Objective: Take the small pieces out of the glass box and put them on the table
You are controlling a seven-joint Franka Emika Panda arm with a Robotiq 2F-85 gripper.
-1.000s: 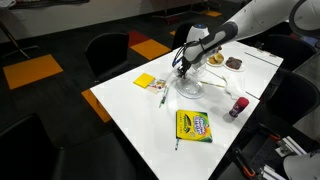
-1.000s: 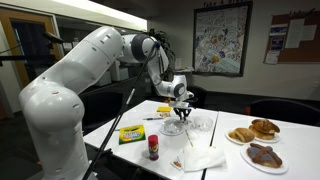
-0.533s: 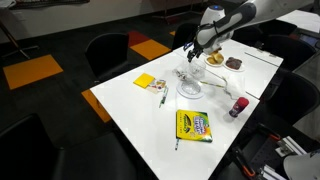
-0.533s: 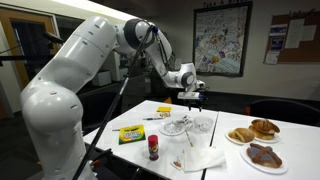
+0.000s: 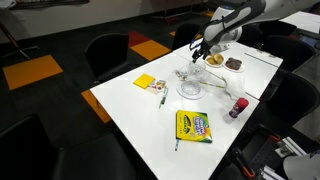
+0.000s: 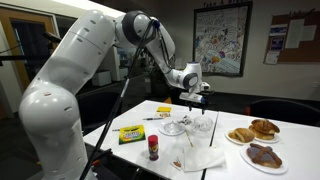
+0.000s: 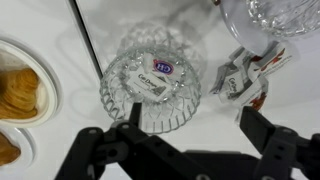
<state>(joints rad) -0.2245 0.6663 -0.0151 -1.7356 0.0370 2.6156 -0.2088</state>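
In the wrist view we look straight down on the small clear round glass box (image 7: 150,90). It stands on the large white rectangular table (image 7: 50,20) in the middle of the picture, and one small white packet with a blue label (image 7: 158,72) lies inside it. The black Robotiq gripper (image 7: 190,118) hangs above the box with its two fingers wide apart and nothing between them. Just right of the box, on the bare tabletop, lies a little heap of crumpled white-and-red wrappers (image 7: 245,75); we cannot tell whether it touches the box. Farther right, at the far edge, we see part of a round clear ribbed dish (image 7: 285,15), and at the left edge a white plate of brown pastries (image 7: 18,95). In an exterior view the gripper (image 5: 203,50) is raised well above the far part of the table, close to the pastry plates, and we can pick out the clear glass box below it. The round dish sits near the middle, a flat yellow notepad (image 5: 146,81) lies to its left, a green-and-yellow crayon box (image 5: 194,126) lies nearer to us, and a small red-capped bottle (image 5: 238,107) stands at the right edge. Dark office chairs (image 5: 110,55) stand around the table. In an exterior view the big white arm (image 6: 80,80) reaches from the left over the table, the gripper (image 6: 196,97) hangs above the glassware, and a crumpled white sheet of paper (image 6: 200,157) lies near us, beside the bottle.
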